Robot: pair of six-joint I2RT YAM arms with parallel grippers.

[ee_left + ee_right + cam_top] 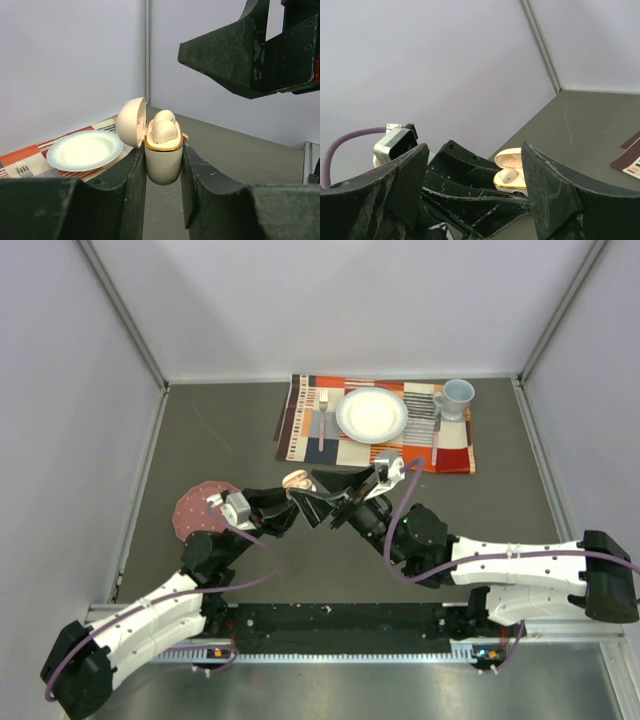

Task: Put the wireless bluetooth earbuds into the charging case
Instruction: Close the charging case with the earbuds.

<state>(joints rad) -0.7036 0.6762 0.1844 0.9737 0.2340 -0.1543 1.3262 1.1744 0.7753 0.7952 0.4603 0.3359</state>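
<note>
My left gripper [163, 167] is shut on the cream charging case [163, 162], which has a gold rim, and holds it upright above the table. The lid [131, 122] is hinged open to the left. Two white earbuds [164, 128] sit in the case. The case also shows in the top view [297, 480] and in the right wrist view [510, 176]. My right gripper [475, 185] is open and empty. Its fingers [235, 52] hang just above and to the right of the case, near it in the top view [328, 498]. No other earbuds show.
A striped placemat [300, 420] lies at the back with a white plate [372, 415], fork [322, 420], knife [437, 435] and mug [457, 397]. A round reddish coaster [200, 508] lies at the left, by the left arm. Grey walls enclose the table.
</note>
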